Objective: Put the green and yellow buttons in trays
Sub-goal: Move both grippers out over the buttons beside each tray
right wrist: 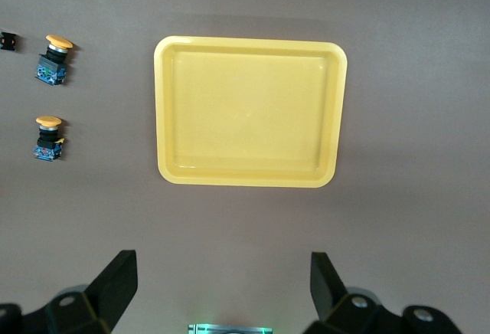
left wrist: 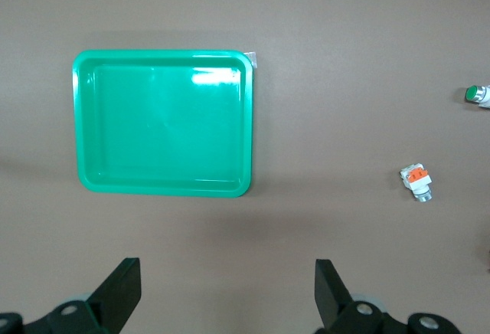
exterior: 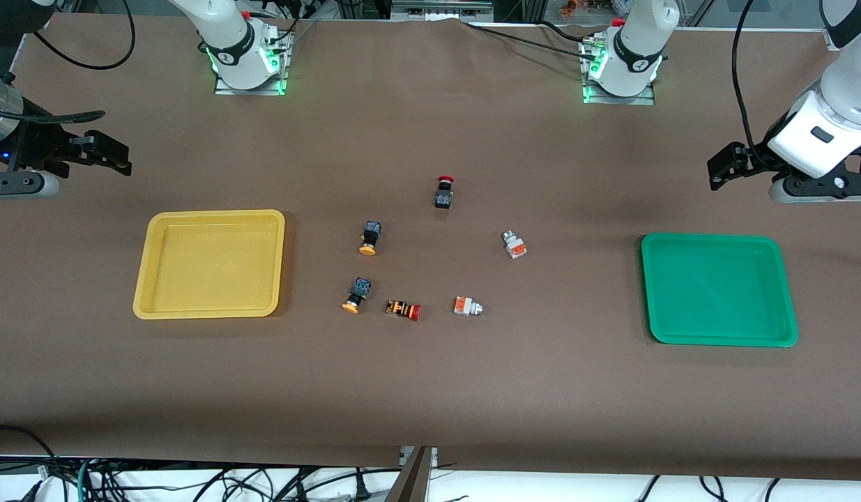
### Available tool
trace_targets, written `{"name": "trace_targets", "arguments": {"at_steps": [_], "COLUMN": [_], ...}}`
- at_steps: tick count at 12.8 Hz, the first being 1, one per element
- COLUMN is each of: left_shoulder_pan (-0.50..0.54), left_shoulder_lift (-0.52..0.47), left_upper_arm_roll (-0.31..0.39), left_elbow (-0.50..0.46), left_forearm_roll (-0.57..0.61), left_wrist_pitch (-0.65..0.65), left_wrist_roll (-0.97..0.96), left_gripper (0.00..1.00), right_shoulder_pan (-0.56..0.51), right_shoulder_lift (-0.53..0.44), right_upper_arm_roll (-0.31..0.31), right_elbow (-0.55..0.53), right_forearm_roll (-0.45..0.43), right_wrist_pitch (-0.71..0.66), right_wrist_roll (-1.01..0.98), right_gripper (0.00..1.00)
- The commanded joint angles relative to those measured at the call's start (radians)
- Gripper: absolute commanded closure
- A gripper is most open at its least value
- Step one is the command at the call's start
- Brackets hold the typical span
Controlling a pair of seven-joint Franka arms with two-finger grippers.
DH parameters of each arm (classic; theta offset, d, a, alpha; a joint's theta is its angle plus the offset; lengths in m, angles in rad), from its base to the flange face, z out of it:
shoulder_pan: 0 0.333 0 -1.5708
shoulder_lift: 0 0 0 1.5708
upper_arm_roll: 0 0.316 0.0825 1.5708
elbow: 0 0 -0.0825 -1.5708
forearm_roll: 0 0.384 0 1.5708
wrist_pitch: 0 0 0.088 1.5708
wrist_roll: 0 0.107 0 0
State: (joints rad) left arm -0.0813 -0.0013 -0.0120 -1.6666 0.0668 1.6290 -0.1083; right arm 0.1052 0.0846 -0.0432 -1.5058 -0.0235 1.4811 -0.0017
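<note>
So the buttons are all loose in the middle of the brown table. The two black-bodied switches with round yellow-orange caps lie near each other, one [exterior: 369,238] farther from the front camera, the other [exterior: 356,295] nearer it, both toward the shallow yellow plastic tray [exterior: 146,279] at the right arm's end. The two white-bodied switches with an orange block, one [exterior: 514,245] and the other [exterior: 467,306], sit toward the shallow green plastic tray [exterior: 652,293] at the left arm's end. In the left wrist view one white switch seems to have a green tip, though it's cut off at the edge, so I'm not sure. Both trays have nothing in them, so sorting hasn't started.

Two decoys are mixed in: a black button with a red cap [exterior: 443,192], and an orange-and-black striped one with a red cap [exterior: 403,309] lying just beside the nearer yellow-capped switch.

Right gripper [exterior: 113,155] hangs over bare table up by the yellow tray, claw spread wide, holding nothing. Left gripper [exterior: 726,166] is the same story over the table by the green tray: wide open and bare.

Risks I'd guess: grabbing or bumping that striped decoy since it's so close, and the little switches rolling or squirting out of the fingers since they're lying on their sides.

No readable brands or labels anywhere that I can make out.
</note>
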Motion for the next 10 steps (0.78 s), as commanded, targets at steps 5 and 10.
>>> {"name": "trace_targets", "arguments": {"at_steps": [5, 10], "left_shoulder_pan": [0.003, -0.008], "left_shoulder_lift": [0.02, 0.017], "left_upper_arm_roll": [0.0, -0.008], "left_elbow": [0.041, 0.039], "left_forearm_roll": [-0.028, -0.03], "left_wrist_pitch": [-0.034, -0.098], "left_wrist_roll": [0.019, 0.022], "left_gripper": [0.0, 0.0], "right_shoulder_pan": [-0.002, 0.005], "right_shoulder_lift": [0.018, 0.032], "right_upper_arm_roll": [0.008, 0.009], "right_elbow": [0.018, 0.015], "right_forearm_roll": [-0.01, -0.01], "right_wrist_pitch": [0.011, 0.021], "right_wrist_roll": [0.005, 0.0], "right_gripper": [0.0, 0.0]}}
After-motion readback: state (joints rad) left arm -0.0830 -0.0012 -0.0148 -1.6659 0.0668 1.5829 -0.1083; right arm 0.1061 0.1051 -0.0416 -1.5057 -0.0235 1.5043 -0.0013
